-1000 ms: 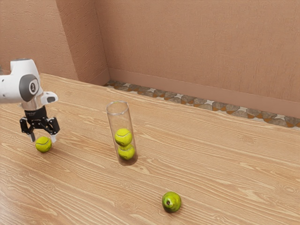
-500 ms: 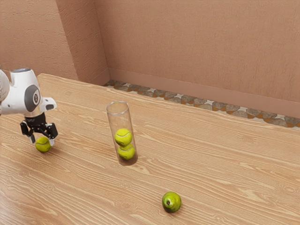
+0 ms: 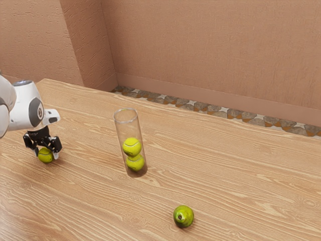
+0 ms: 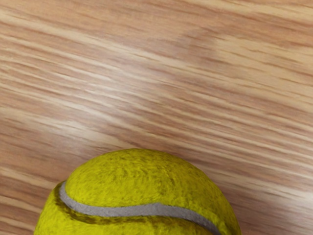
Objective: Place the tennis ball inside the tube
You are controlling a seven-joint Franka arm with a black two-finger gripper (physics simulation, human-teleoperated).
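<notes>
Exterior view: my gripper (image 3: pixel 46 154) is low over the table (image 3: pixel 235 165), pointing down, fingers apart and open, one on either side of the tennis ball (image 3: pixel 45 156). Contact at the fingers: can't make it out. Ball is outside the tube (image 3: pixel 122 131), well apart from it, toward the exterior view's left. Tube upright, clear, mouth up, an upper ball (image 3: pixel 132 146) stacked on a lower ball (image 3: pixel 135 163) inside. Green fruit (image 3: pixel 183 216) nearer the camera, with the wall (image 3: pixel 210 55) behind the table.

Wrist view: close look at the ball's felt and pale seam (image 4: pixel 142 210), with wood grain beyond. Ball lies just under my hand. Round, equal along every axis; its seam snakes across the upper side, roughly along the grain.
</notes>
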